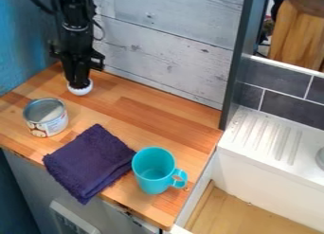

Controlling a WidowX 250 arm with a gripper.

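Note:
The black gripper [79, 84] hangs down at the upper left of the wooden counter, close to the wall. At its lower end is a small white rounded object [80, 91], its top hidden by the gripper. Below and to the left stands an open metal can [47, 122] with a printed label. A dark purple folded cloth [92, 161] lies at the counter's front edge. Right of the cloth, a turquoise mug [152, 171] stands upright, its handle toward the right.
The wooden counter [148, 117] runs along a whitewashed plank wall [171, 43], with a blue wall at left. A dark vertical panel [233, 69] rises at the counter's back right corner. Beyond it is a white ribbed drainboard [269, 138] below grey tiles.

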